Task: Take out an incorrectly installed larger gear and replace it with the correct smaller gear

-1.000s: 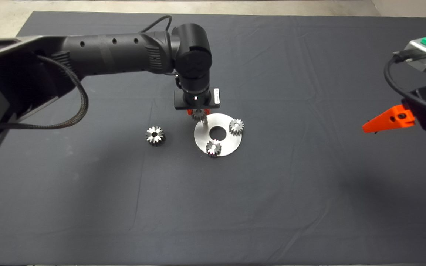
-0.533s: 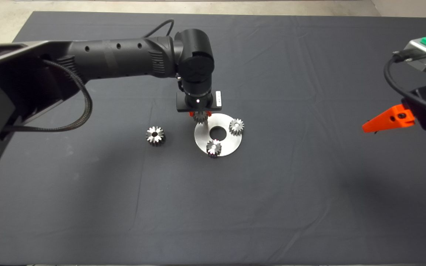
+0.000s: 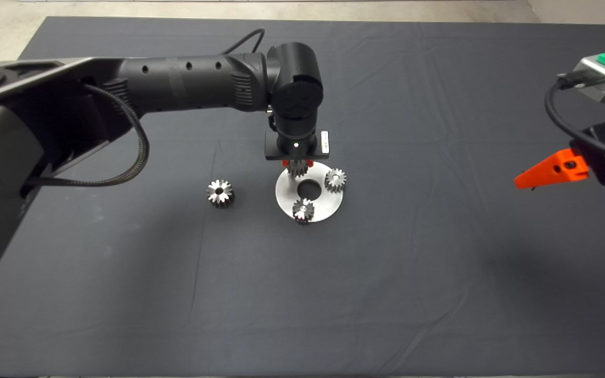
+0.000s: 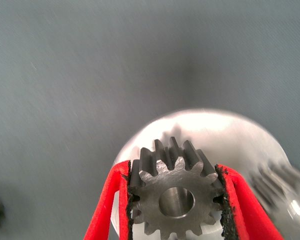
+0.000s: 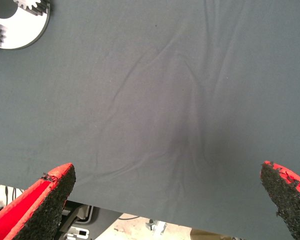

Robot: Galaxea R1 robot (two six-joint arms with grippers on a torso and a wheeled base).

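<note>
My left gripper [image 3: 297, 164] is shut on the smaller gear [image 3: 298, 169] and holds it over the far edge of the round steel plate [image 3: 329, 202]. In the left wrist view the smaller gear [image 4: 176, 200] sits between the red fingers [image 4: 107, 205], above the bright plate [image 4: 215, 130]. The larger gear [image 3: 220, 192], with coarse teeth, lies on the mat to the left of the plate. My right gripper [image 3: 549, 169] is open and empty, held above the mat's right edge.
Two other small gears stand on the plate, one at its right edge [image 3: 335, 180] and one at its near edge [image 3: 303, 210]. The plate has a round centre hole [image 3: 309, 186]. The right wrist view shows the plate's edge [image 5: 25, 35] far off.
My left gripper has moved to the right with the smaller gear, from the plate's far left edge to over its far edge. The right arm has not moved.
</note>
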